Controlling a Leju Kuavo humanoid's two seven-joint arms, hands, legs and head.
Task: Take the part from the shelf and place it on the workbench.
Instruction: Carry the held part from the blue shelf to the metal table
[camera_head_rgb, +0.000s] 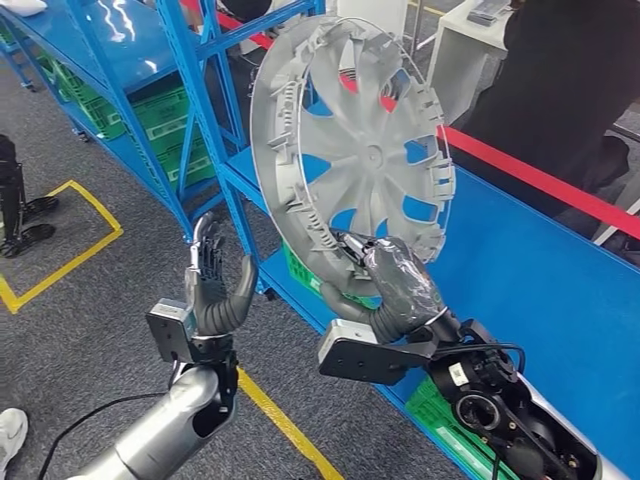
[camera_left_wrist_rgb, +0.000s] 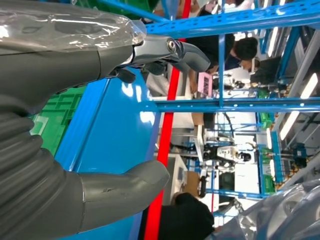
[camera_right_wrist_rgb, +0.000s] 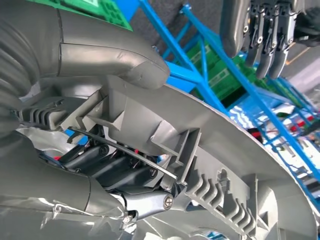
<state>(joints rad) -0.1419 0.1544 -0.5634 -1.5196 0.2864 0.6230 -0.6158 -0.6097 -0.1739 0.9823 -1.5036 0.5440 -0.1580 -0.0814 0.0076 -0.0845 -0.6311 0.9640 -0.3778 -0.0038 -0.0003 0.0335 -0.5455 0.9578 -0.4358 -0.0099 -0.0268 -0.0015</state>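
- Our right hand (camera_head_rgb: 392, 285) grips the grey wheel cover (camera_head_rgb: 355, 150) by its lower rim, upright above the blue workbench (camera_head_rgb: 528, 270).
- Our left hand (camera_head_rgb: 215, 290) is raised, fingers spread, holding nothing.
- Blue shelves (camera_head_rgb: 151, 100) hold green crates (camera_head_rgb: 170, 125) over grey carpet (camera_head_rgb: 90, 300) with yellow lines.

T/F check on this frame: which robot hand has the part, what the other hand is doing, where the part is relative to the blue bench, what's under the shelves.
1. The right robot hand grips the grey wheel cover by its rim. True.
2. The left robot hand also holds the cover. False: it is raised beside it, fingers apart, holding nothing.
3. The cover lies flat on the blue workbench. False: it is held up, tilted, above the bench edge.
4. Green crates sit on the blue shelf rack. True.
5. A red strip runs along the bench's far side. True.
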